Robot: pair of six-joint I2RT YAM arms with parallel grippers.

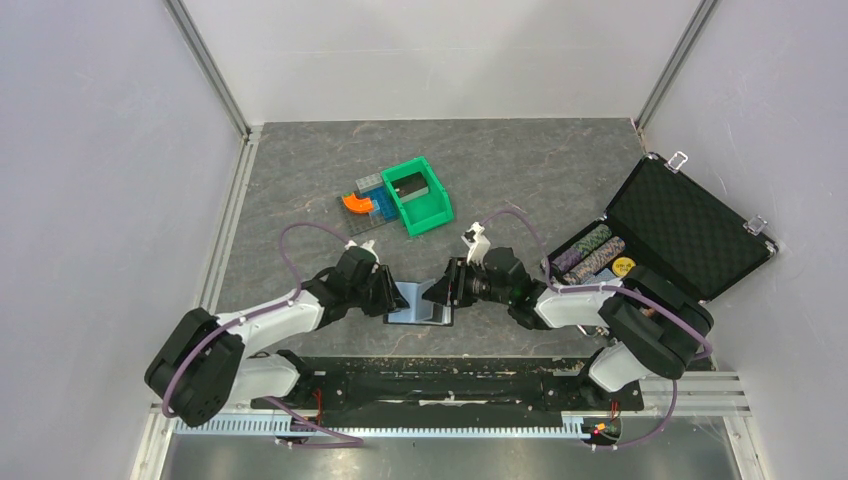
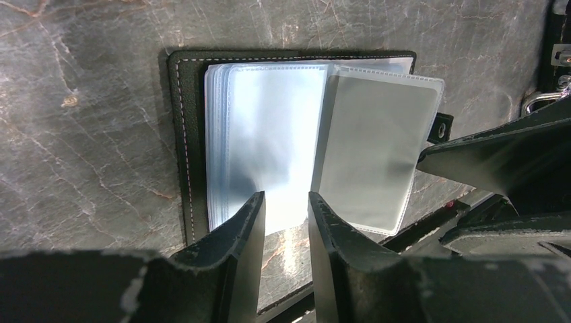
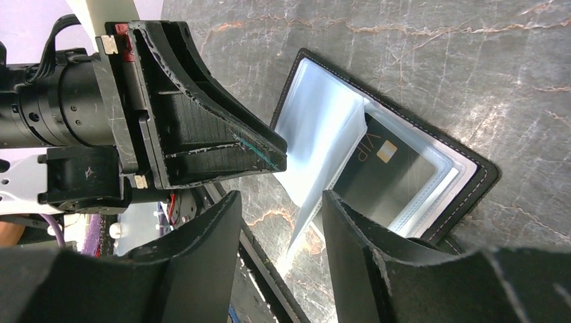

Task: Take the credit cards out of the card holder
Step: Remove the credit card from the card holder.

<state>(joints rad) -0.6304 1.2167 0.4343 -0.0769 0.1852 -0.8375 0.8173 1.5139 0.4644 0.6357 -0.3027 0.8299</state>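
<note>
Card holder (image 1: 418, 305) lies open on tabletop (image 1: 500, 170) between the claws — black VIP credit card (image 3: 377, 175) sleeved inside. Left claw (image 2: 286, 229) narrowly parted and empty, right claw (image 3: 279, 249) spread around a lifted clear sleeve — pinch card edge, not sleeve (image 3: 323, 141).

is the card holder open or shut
Open: the black-edged card holder lies spread flat, clear plastic sleeves showing, a dark card inside one.
</note>
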